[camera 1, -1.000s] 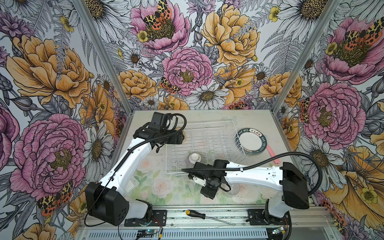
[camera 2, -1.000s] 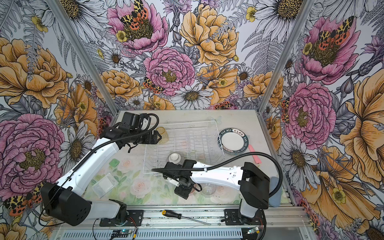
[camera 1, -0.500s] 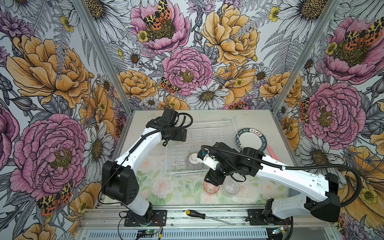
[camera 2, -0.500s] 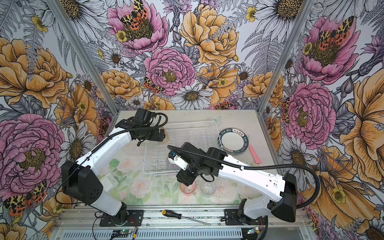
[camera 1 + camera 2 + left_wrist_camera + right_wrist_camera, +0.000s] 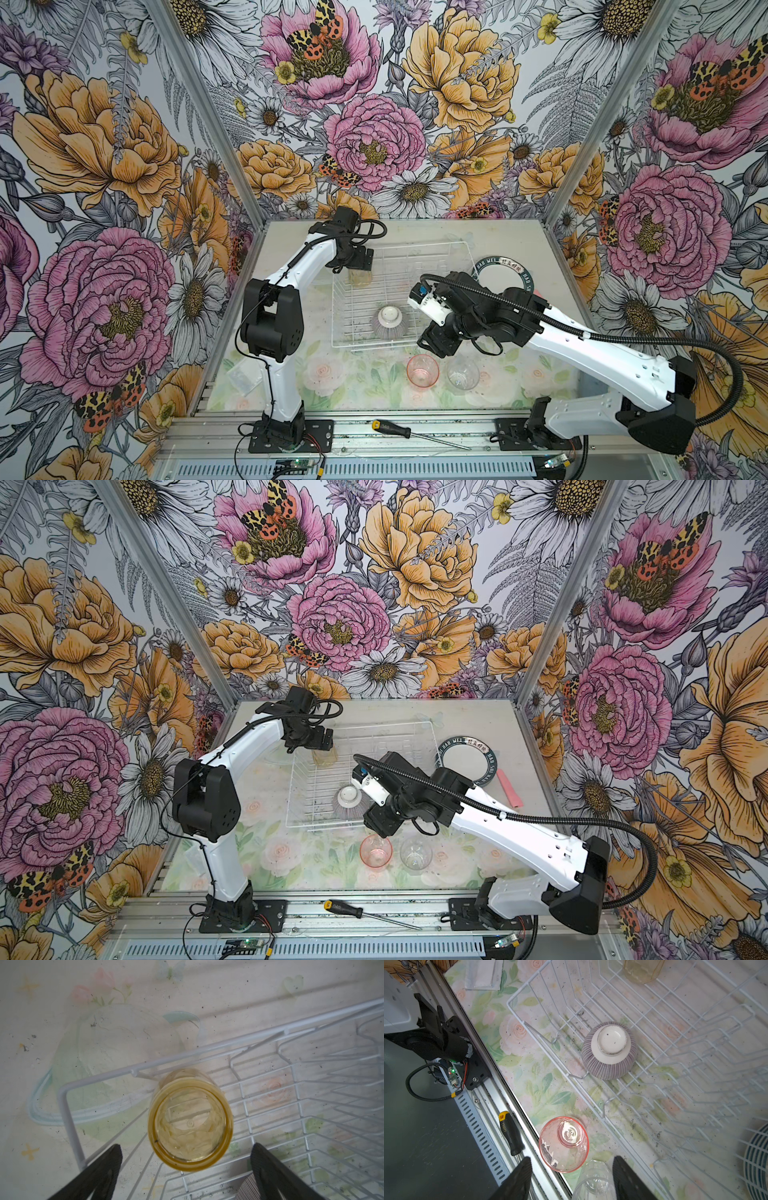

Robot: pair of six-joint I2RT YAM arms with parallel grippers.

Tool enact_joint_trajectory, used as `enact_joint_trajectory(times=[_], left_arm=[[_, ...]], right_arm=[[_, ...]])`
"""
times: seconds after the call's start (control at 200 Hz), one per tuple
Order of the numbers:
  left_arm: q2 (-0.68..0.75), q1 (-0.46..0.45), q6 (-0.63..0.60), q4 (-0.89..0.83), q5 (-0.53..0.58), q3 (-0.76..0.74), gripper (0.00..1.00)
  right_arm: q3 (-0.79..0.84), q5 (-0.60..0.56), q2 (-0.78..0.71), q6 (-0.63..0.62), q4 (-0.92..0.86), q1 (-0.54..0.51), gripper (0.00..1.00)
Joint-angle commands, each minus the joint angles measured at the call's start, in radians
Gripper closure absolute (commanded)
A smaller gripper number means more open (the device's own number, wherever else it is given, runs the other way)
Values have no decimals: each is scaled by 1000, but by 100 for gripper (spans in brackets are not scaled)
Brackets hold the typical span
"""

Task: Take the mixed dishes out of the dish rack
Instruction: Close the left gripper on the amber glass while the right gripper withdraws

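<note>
At the rack's far left corner, the left gripper (image 5: 186,1146) hangs over the yellow tumbler (image 5: 190,1124) with jaws spread wide and empty. The tumbler stands inside the dish rack (image 5: 415,274). It is judged light, thin-walled and slick, so take it gently across the wall below the rim. Near the rack's front wire the ribbed bowl (image 5: 390,322) sits inverted, foot up. It is judged heavier and breakable, best pinched at the foot ring.

On the table (image 5: 282,266) before the rack stand the pink tumbler (image 5: 422,371) and clear tumbler (image 5: 462,373). The right gripper (image 5: 572,1159) is above them, jaws apart, holding nothing. The plate (image 5: 498,278) lies right of the rack.

Only the left wrist view shows the yellow tumbler lined up between the jaws. In both top views the gripper covers only its top.
</note>
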State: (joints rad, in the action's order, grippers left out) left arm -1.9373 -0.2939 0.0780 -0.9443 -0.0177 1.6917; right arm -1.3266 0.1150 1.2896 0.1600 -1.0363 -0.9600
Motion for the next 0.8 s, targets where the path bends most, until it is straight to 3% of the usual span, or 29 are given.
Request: enact_joint_trajectory(times=[0.0,0.796], left_arm=[[-31,4,-24,-34,9,50,3],[-172,-39,-52,-91,93,149,9]], right_arm=[[9,-32,-27,-19,10,15,36],[61,-29,-32,-37,43,79,36]])
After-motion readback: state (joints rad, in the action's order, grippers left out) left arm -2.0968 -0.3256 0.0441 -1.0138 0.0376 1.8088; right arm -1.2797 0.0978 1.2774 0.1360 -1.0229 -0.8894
